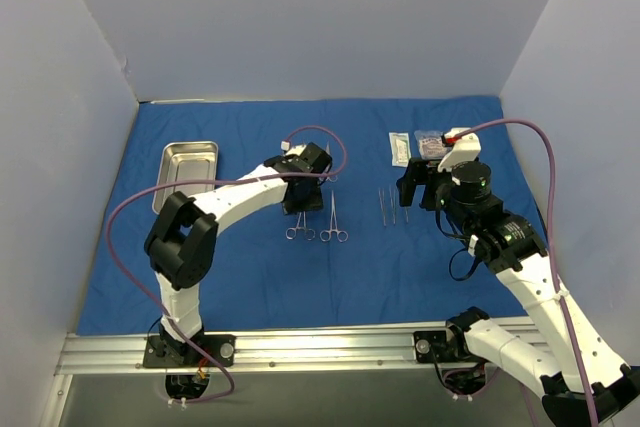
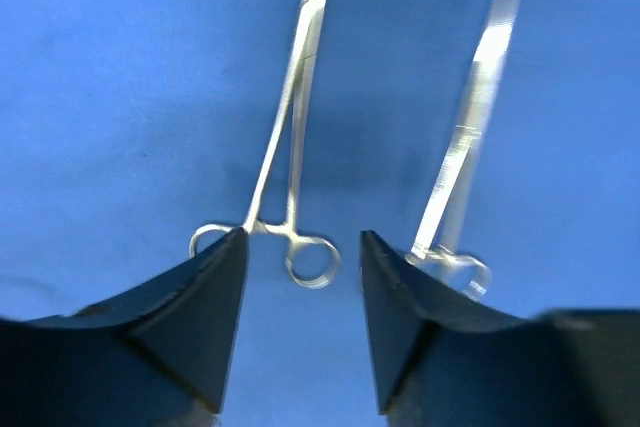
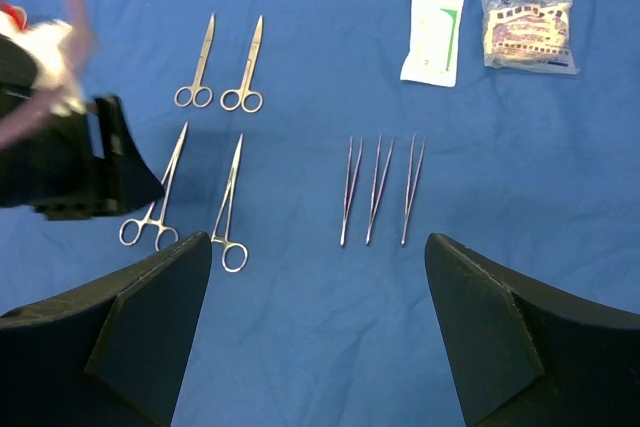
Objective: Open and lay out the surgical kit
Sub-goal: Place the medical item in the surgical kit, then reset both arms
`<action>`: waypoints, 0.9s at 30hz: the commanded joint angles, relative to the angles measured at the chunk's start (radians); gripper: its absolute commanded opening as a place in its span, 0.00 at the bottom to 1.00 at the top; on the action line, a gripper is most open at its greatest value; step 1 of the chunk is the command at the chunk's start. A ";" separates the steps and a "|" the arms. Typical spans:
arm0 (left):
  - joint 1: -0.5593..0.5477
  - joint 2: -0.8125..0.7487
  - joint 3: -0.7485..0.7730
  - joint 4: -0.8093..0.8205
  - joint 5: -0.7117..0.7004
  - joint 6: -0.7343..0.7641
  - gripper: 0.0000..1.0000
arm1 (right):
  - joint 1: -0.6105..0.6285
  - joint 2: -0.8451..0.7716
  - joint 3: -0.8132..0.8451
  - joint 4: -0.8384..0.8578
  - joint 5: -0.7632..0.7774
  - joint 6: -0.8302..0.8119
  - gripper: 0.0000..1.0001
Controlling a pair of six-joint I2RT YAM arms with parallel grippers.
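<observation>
Nearest, the left gripper (image 2: 303, 247) hung wide open and empty over two clamps (image 2: 303, 77), its head masking two pairs of scissors from above. The right gripper (image 3: 318, 242) was likewise agape and empty, with tweezers (image 3: 378, 192) at its 12 o'clock. Farther out on the blue cloth (image 1: 250, 277), the tray (image 1: 185, 172) lay at 10 o'clock and the packets (image 3: 433, 35) at 1 o'clock.

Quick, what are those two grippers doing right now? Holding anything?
Left gripper: open, holding nothing, above a clamp.
Right gripper: open, holding nothing.
</observation>
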 commanded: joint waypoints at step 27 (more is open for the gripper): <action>0.017 -1.031 0.068 -0.075 -0.504 0.549 0.94 | -0.004 -0.072 0.540 -0.215 0.540 -0.153 1.00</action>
